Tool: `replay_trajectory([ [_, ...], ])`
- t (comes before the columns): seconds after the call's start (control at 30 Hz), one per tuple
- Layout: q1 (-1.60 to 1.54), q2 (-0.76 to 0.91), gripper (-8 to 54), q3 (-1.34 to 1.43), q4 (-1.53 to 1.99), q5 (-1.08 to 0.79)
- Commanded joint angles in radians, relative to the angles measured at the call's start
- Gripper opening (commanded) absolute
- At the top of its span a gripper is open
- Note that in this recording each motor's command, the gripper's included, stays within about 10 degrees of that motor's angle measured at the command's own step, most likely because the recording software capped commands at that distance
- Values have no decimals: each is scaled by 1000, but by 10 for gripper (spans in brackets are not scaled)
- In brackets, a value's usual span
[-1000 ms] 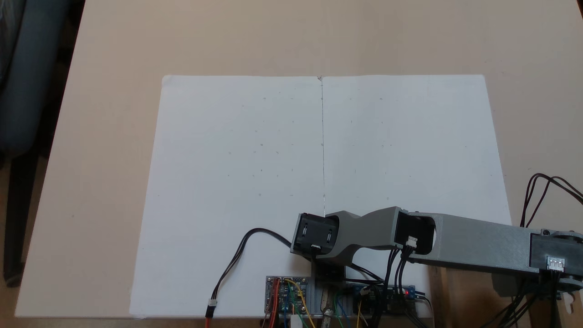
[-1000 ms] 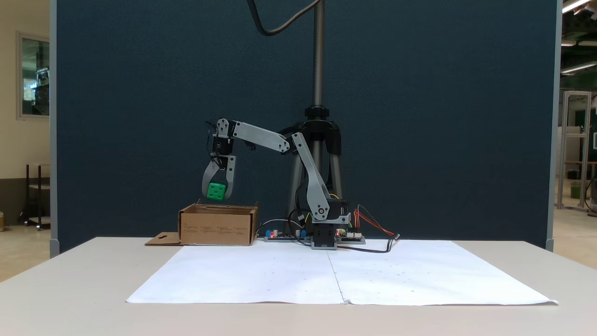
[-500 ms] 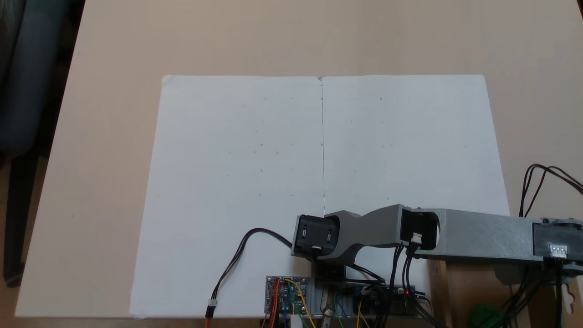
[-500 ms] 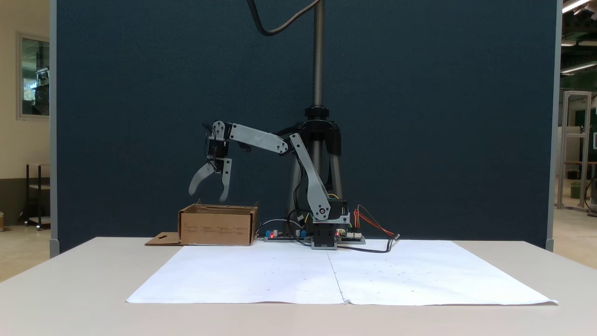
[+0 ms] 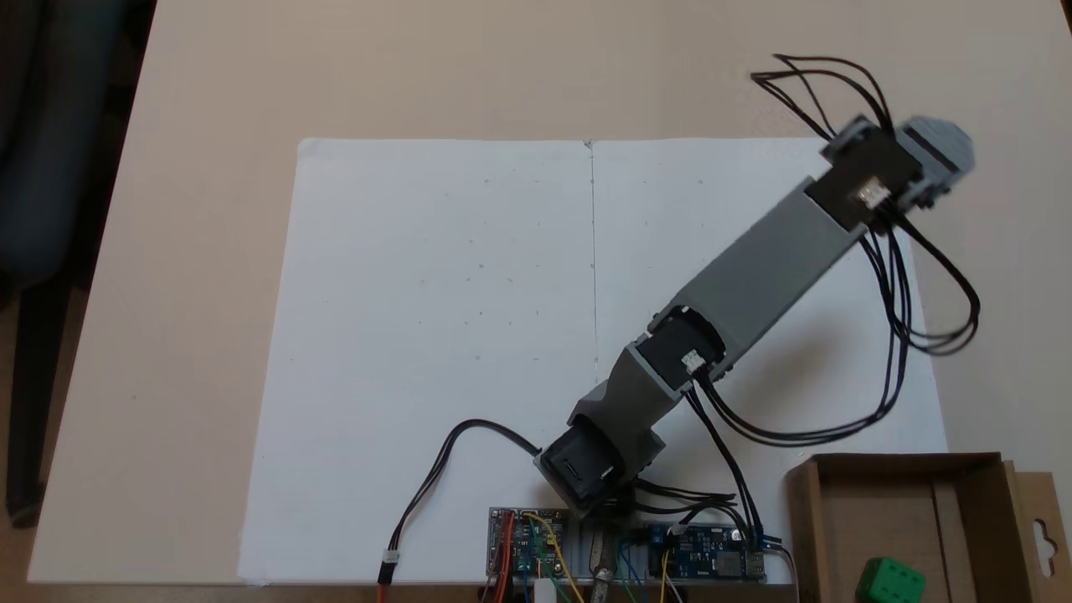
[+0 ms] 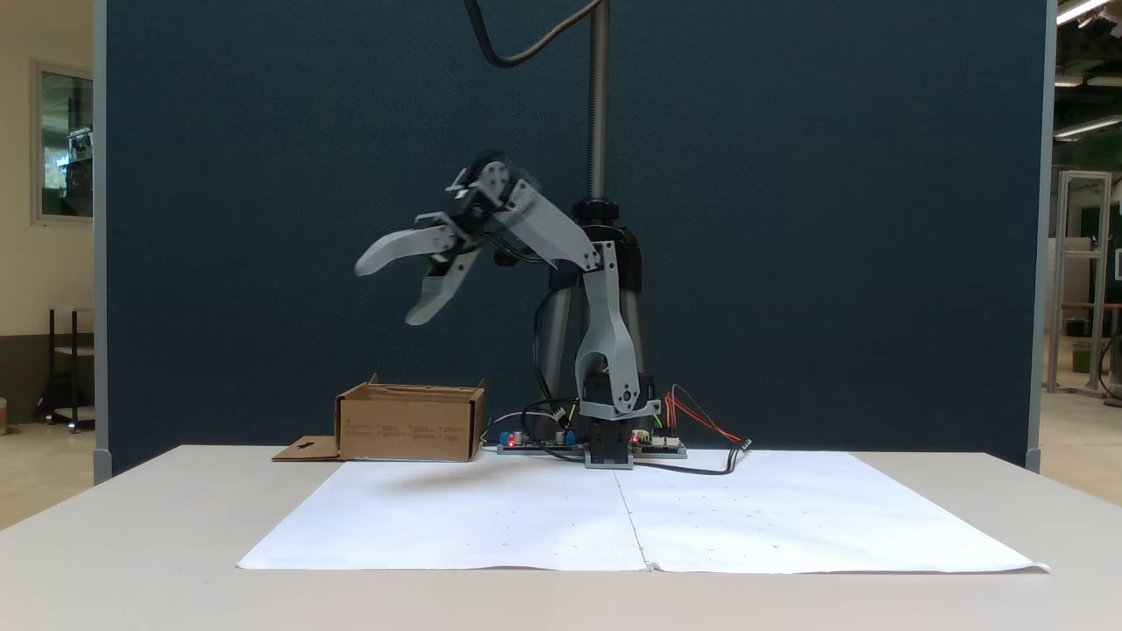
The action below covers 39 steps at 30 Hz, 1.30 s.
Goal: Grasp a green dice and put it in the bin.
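Dice in bin, claw empty and spread.

In a fixed view the green dice point(image 5: 890, 580) lies on the floor of the bin point(image 5: 806, 519), about midway across, pips up. The bin sits at the near right corner of that view, just beside the white paper sheet point(image 5: 469, 335), its hang-hole flap point(image 5: 1041, 528) on the right. In a fixed view the gripper point(image 6: 386, 289) hangs high in front of the bin point(image 6: 409, 429) with its jaws wide apart, nothing between them, tips pointing left and down. The arm point(image 5: 754, 268) reaches diagonally over the right half of the sheet; the image is blurred at the wrist. Circuit boards point(image 5: 528, 540) and wires lie at the base.
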Motion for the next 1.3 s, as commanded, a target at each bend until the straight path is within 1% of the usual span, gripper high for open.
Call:
replay_trajectory([
  [0.0, -112, 60, 434, -48, -83, 69],
  [0.1, -241, 61, 435, -43, -81, 69],
  [0.2, -342, 66, 435, 31, -84, 69],
  [0.4, -503, 233, 433, 425, -328, 61],
  [0.47, -549, 267, 433, 532, -415, 41],
  [0.67, -699, 440, 435, 888, -662, -21],
  [0.9, -759, 601, 435, 1144, -932, -31],
  [1.07, -761, 641, 432, 1301, -1103, -32],
  [1.27, -782, 643, 430, 1568, -1308, -38],
])
